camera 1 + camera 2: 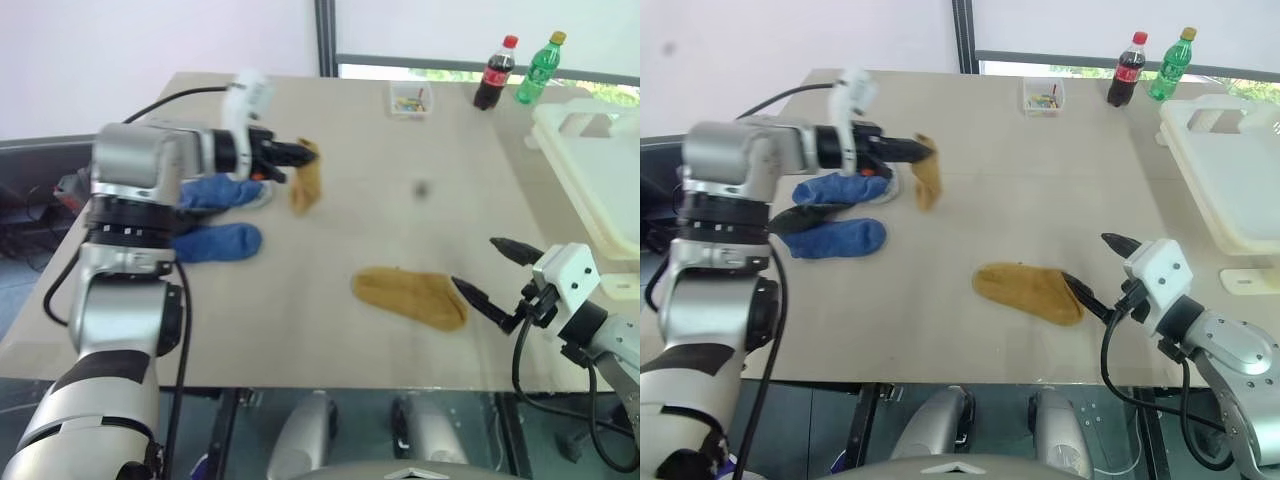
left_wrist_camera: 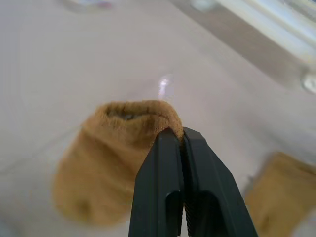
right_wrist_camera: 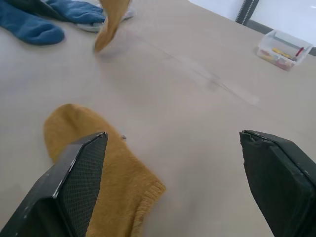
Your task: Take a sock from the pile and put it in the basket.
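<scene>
Left pincer (image 1: 300,153) is clamped on a mustard sock (image 1: 306,180); carry it high across to the other mustard sock. Right pincer (image 1: 487,274) hangs wide open.

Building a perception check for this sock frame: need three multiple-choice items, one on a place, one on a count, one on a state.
1. Where is the basket?
A. table's right edge
B. beside the blue socks
C. under the table

2. How many bottles stand at the far edge?
A. one
B. two
C. four

3. The left gripper is:
A. open over the table
B. shut on a mustard sock
C. shut on a blue sock

Key: 1 A, it sits at the right. 2 B, one red-capped, one green. 3 B, the sock hangs from its fingertips.
</scene>
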`<control>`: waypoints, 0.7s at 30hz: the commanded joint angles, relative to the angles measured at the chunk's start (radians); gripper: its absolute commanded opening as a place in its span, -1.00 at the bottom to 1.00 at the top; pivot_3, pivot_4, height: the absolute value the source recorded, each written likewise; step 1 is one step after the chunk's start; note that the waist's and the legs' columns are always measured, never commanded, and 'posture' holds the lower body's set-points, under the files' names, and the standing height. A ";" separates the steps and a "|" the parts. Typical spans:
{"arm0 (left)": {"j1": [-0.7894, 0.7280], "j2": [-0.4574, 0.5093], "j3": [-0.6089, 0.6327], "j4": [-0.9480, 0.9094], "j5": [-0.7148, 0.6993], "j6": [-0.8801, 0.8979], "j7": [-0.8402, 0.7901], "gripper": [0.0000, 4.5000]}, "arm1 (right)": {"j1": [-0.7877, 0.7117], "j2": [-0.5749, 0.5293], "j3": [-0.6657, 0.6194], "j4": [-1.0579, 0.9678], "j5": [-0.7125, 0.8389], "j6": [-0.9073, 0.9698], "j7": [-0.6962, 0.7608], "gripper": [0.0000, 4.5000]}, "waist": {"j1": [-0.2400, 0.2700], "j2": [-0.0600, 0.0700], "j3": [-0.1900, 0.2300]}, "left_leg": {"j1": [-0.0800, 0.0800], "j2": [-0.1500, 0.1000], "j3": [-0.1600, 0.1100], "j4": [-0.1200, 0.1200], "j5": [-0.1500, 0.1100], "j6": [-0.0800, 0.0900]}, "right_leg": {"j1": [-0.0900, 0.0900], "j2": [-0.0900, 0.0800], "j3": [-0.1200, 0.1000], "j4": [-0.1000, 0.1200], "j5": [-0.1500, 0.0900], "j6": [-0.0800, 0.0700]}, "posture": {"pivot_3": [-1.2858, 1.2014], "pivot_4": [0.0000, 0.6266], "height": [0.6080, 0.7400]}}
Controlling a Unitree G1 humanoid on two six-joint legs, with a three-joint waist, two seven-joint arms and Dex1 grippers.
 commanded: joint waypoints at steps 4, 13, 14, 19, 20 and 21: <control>0.035 -0.339 -0.173 0.193 0.148 -0.154 0.203 -1.00 | 0.009 0.009 -0.002 -0.047 -0.010 -0.015 -0.034 0.97 | -0.004 -0.001 0.001 | -0.001 -0.001 0.001 0.000 0.000 0.000 | -0.001 0.000 0.001 0.000 0.000 0.000 | 0.03 -0.52 1.00; 0.066 -0.421 -0.046 0.199 0.103 -0.343 0.160 0.15 | 0.010 0.027 0.024 -0.097 0.043 0.102 -0.098 1.00 | -0.029 0.000 0.001 | 0.000 0.001 0.003 -0.001 0.000 0.000 | -0.002 0.002 0.003 0.001 0.000 0.000 | 0.03 -0.52 1.00; 0.097 -0.391 -0.020 0.136 0.092 -0.370 0.150 0.15 | -0.008 0.032 0.040 -0.091 0.051 0.140 -0.118 1.00 | -0.032 0.000 0.001 | 0.001 0.002 0.004 -0.001 0.000 0.000 | -0.002 0.002 0.004 0.001 0.000 0.000 | 0.03 -0.52 1.00; 0.234 -0.255 0.065 -0.062 0.085 -0.439 0.158 0.15 | -0.166 0.064 0.119 0.044 0.021 0.265 -0.203 1.00 | -0.036 0.001 0.000 | 0.003 0.004 0.005 -0.002 0.000 0.000 | -0.002 0.001 0.006 0.003 0.000 -0.001 | 0.03 -0.52 1.00; 0.252 -0.236 0.067 -0.060 0.095 -0.453 0.160 0.15 | -0.224 0.076 0.149 0.115 0.000 0.271 -0.212 1.00 | -0.028 0.001 0.000 | 0.003 0.004 0.005 -0.001 0.000 0.000 | -0.002 0.001 0.006 0.002 0.000 -0.001 | 0.03 -0.52 1.00; 0.269 -0.221 0.055 -0.042 0.121 -0.479 0.170 0.15 | -0.264 0.083 0.169 0.166 -0.015 0.274 -0.216 1.00 | -0.024 0.001 0.000 | 0.003 0.003 0.005 -0.001 0.000 0.000 | -0.001 0.001 0.006 0.002 0.000 -0.001 | 0.03 -0.52 1.00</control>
